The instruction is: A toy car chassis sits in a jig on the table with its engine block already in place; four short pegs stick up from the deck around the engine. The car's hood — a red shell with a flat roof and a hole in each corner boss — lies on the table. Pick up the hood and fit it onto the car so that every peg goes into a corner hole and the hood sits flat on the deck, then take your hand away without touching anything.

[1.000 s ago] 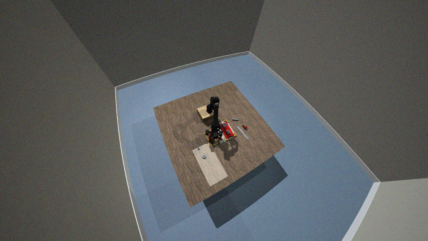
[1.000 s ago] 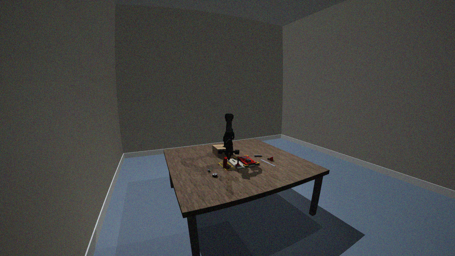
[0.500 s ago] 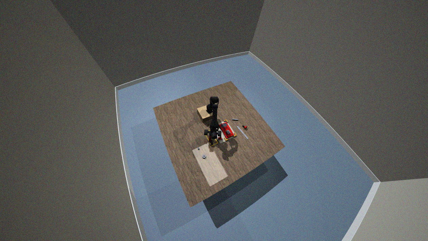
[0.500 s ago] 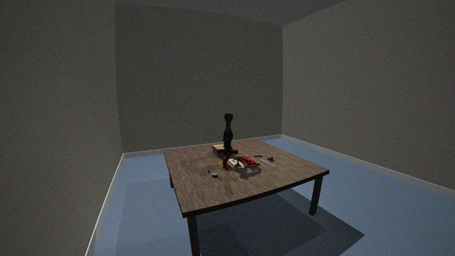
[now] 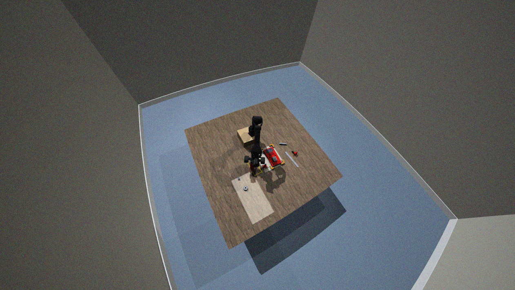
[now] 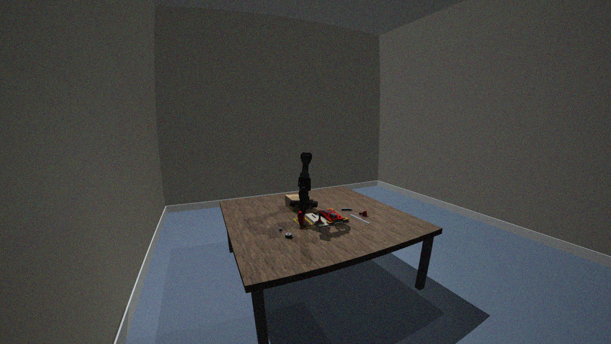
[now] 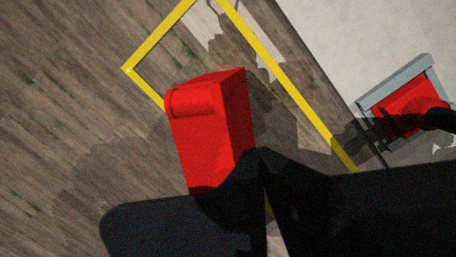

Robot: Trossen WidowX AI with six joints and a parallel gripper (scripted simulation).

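Observation:
The hood (image 7: 203, 145) (image 6: 300, 217) is a red shell that stands on edge by the yellow outline (image 7: 158, 35), with one rounded corner boss up. My gripper (image 7: 263, 150) is shut with nothing seen between its fingertips. It is close beside the hood, and its fingers cover the hood's lower part in the wrist view; whether they touch is unclear. The red chassis (image 5: 269, 152) (image 6: 328, 212) sits in its jig to the right of the hood, with the grey engine block (image 5: 274, 158) on its deck. The pegs are too small to make out.
A red part with a black handle (image 7: 441, 117) sits in a grey holder (image 7: 396, 80) between hood and jig. A wooden box (image 5: 245, 132) is behind. A pale mat (image 5: 255, 207) and a grey ring (image 5: 245, 188) (image 6: 288, 235) are in front. A ruler (image 5: 291, 159) (image 6: 359, 218) lies right.

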